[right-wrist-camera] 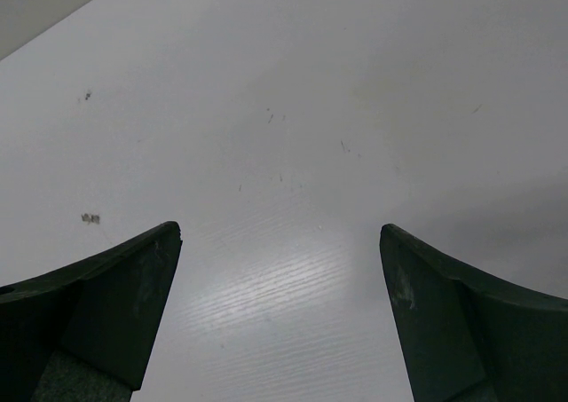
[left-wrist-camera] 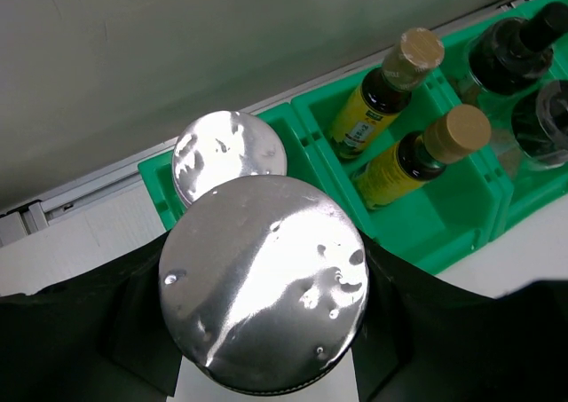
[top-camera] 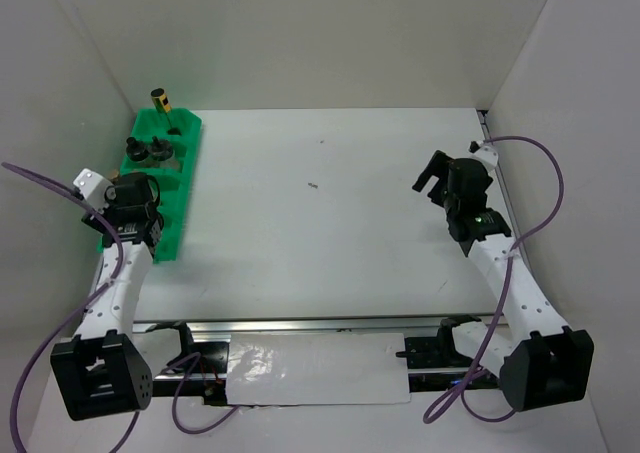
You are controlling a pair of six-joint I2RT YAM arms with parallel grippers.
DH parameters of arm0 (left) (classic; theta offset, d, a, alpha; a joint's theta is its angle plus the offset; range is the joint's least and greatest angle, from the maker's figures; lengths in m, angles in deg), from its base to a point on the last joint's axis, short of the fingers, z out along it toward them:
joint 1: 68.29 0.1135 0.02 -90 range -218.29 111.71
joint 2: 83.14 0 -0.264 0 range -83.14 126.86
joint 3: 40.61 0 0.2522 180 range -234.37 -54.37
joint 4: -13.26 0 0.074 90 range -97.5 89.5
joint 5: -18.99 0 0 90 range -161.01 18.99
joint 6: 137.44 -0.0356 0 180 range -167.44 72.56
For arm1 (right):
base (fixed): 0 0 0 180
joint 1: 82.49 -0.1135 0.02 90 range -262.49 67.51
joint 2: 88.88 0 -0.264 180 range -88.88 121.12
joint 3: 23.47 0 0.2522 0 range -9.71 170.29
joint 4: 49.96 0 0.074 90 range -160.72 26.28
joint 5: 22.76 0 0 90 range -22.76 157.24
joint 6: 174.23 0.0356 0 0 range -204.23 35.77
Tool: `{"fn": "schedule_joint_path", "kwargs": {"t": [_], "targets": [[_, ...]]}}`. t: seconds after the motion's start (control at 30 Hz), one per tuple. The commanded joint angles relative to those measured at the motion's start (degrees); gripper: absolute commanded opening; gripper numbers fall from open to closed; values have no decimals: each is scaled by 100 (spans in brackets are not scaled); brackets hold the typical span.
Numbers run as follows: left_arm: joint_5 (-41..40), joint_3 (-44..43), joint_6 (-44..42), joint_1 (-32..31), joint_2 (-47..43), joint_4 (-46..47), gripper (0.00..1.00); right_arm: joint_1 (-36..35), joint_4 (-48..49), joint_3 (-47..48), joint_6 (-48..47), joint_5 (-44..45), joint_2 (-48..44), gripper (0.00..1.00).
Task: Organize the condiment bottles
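Bottles (top-camera: 160,101) stand at the far end of a long green plastic tray (top-camera: 185,188); the left hand (top-camera: 130,208) is over its near end. Close up, it squeezes a wide silver-lidded jar (left-wrist-camera: 264,282), lid up, near a second silver-lidded jar (left-wrist-camera: 229,149) in the tray's end box. Two yellow-labelled bottles (left-wrist-camera: 417,158) lean next door. The right hand (right-wrist-camera: 280,313) is spread apart over the white bench (right-wrist-camera: 293,109).

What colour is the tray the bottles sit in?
Bright green tray, clearest in the left wrist view.
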Motion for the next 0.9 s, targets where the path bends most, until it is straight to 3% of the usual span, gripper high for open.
{"fn": "schedule_joint_path", "kwargs": {"t": [0.0, 0.37, 0.87], "targets": [[-690, -281, 465, 51, 264, 625, 48, 30, 301, -22, 81, 62, 74, 100], [-1420, -282, 1089, -257, 1108, 475, 52, 83, 353, -75, 134, 115, 232, 100], [-1702, -633, 1381, -608, 1365, -70, 92, 83, 301, 30, 81, 115, 224, 100]]}}
